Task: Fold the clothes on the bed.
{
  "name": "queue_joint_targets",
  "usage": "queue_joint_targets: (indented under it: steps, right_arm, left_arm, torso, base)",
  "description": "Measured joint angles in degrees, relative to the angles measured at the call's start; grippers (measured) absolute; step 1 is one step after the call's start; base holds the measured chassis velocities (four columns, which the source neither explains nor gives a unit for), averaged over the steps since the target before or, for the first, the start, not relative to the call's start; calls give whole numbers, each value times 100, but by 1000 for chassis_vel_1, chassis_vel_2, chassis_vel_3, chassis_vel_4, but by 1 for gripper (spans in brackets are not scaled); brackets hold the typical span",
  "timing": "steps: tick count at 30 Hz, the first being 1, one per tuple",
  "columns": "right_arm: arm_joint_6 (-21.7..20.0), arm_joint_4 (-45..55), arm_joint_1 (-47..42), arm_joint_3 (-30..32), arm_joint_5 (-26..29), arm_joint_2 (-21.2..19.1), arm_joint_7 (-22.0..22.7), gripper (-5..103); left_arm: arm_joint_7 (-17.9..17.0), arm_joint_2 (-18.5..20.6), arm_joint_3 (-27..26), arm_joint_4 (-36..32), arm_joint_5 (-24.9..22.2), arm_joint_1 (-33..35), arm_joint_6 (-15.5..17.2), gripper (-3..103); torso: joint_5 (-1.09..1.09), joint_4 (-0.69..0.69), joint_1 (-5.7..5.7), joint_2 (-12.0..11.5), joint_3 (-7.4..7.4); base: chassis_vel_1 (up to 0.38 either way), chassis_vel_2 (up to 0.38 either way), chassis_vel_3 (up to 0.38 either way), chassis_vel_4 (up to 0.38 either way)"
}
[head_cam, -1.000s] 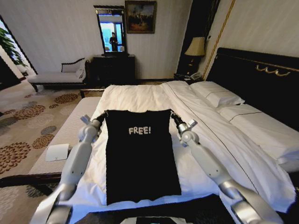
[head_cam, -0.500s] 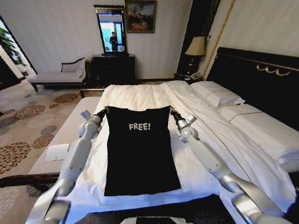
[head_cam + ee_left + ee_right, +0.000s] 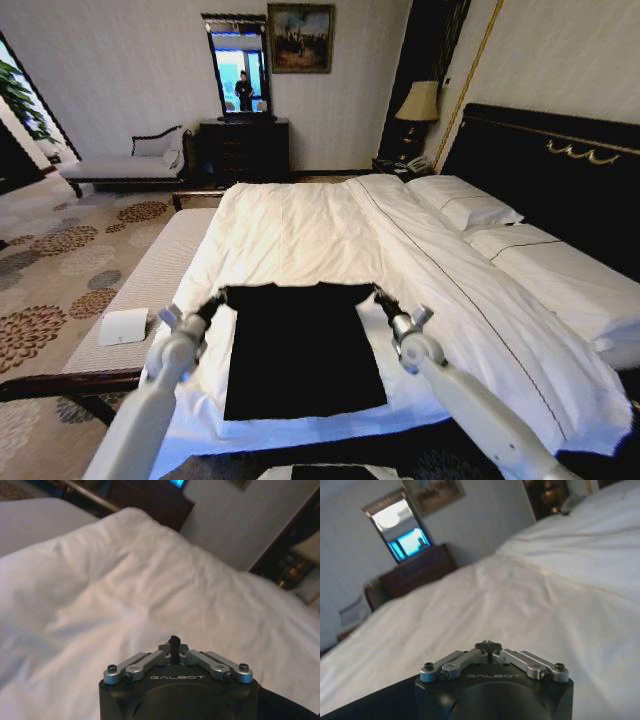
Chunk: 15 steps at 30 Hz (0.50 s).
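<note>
the black t-shirt (image 3: 303,348) lies near the near long side of the bed (image 3: 300,225), doubled over so its upper edge sits between the two claws and no lettering shows; the left claw (image 3: 212,303) pinches the upper left corner of the cloth and the right claw (image 3: 381,298) pinches the upper right corner, both closed on the fabric, with the arms reaching in from that long side on either side of the shirt; in the wrist views each claw's linkage is drawn in tight over a dark sliver of cloth.

to do this fold well, i judge both corners should come down level and together, so the upper edge lands square on the lower hem; letting go too early, or one side first, would probably leave a skewed or rumpled fold; the fabric looks soft and likely to drag on the bedding.

the white duvet is smooth under the shirt, with pillows (image 3: 463,203) by the dark headboard (image 3: 560,165) along the right edge; a striped bench (image 3: 135,290) runs along the bed's left edge with a white pad (image 3: 124,326) on it; beyond are a dresser (image 3: 244,148), a mirror (image 3: 238,70), a painting (image 3: 300,36), a lamp (image 3: 419,101) and patterned carpet (image 3: 60,240).
</note>
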Motion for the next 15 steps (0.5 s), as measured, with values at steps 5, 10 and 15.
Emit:
queue_joint_targets:
  steps: [5, 10, 15]
  right_arm:
    - [0, 248, -782, 72, -360, 5, 104, 0]
    - [22, 271, -1220, 88, -648, 89, 297, 0]
    - [14, 260, -1352, 122, -750, 164, 513, 0]
  left_arm:
    - [108, -68, -110, -151, 403, 668, 30, 2]
    - [240, -213, -169, -150, 754, 1013, -7, 2]
    - [287, -321, -183, -101, 950, 1128, -28, 2]
  torso:
    - [0, 0, -1, 1, 0]
    - [0, 0, -1, 1, 0]
    - [0, 1, 2, 0, 1]
  base:
    - [0, 0, 0, 0]
    - [0, 0, 0, 0]
    - [0, 0, 0, 0]
